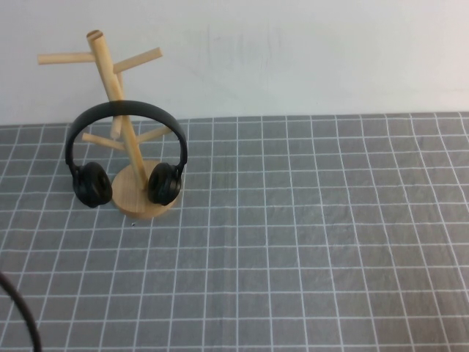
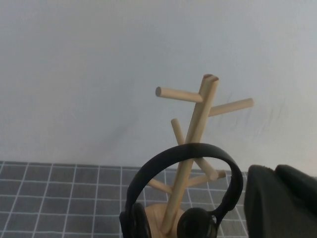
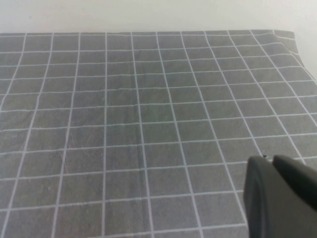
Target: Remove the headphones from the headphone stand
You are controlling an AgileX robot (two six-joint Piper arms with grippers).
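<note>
The black headphones [image 1: 124, 108] hang on the light wooden headphone stand [image 1: 107, 70] at the far left of the table. The headband arches across the slanted pole, and the two ear cups hang either side of the round disc base [image 1: 136, 199]. Neither gripper shows in the high view. In the left wrist view my left gripper [image 2: 275, 171] is shut and empty, short of the headphones [image 2: 198, 148] and the stand [image 2: 197, 119] and clear of both. In the right wrist view my right gripper [image 3: 270, 159] is shut and empty above bare mat.
A grey mat with a white grid [image 1: 308, 242] covers the table, with a white wall [image 1: 293, 51] behind it. A thin black robot cable [image 1: 22, 315] curves in at the near left corner. The mat's far right corner [image 3: 285, 37] shows in the right wrist view.
</note>
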